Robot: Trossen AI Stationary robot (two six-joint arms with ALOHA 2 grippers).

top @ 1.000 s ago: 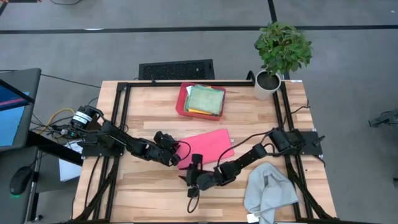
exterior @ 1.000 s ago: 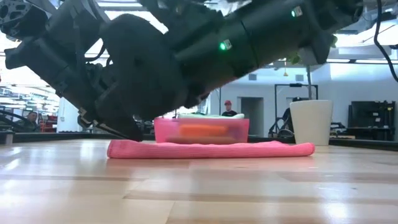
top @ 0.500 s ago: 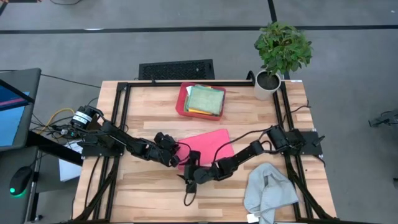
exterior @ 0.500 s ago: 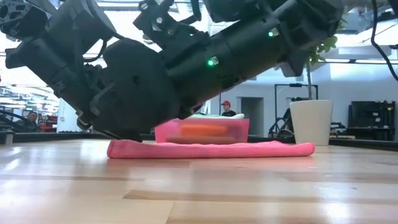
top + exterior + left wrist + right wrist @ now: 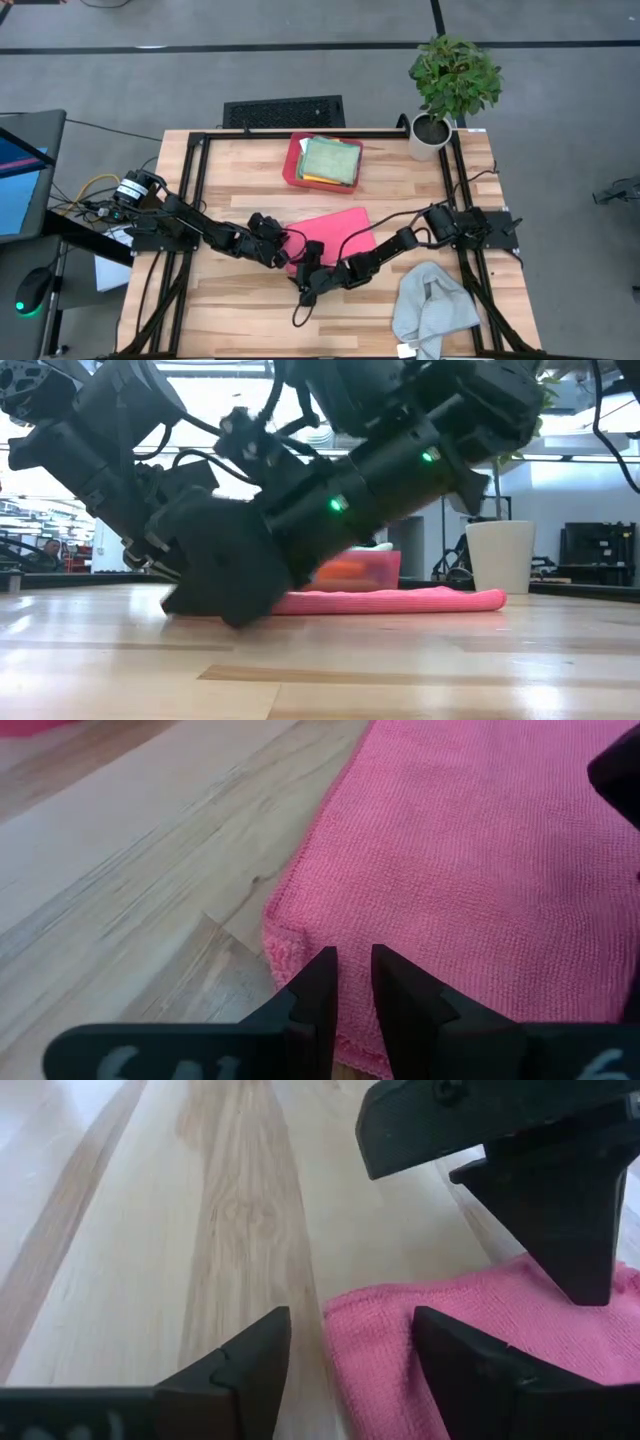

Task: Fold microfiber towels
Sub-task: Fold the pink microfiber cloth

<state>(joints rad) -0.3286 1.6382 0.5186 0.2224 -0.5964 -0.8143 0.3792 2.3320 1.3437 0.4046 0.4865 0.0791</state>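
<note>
Lying flat at table centre, the soft pink microfiber towel is pinched at its nine-o'clock corner by the left gripper, while the wide-open right gripper is judged to need closing on the neighbouring corner.

Even, bright overhead light fills the scene, throwing only soft shadows. Glare streaks the wooden table in the low view, where bright ceiling lights backlight the dark arms.
</note>
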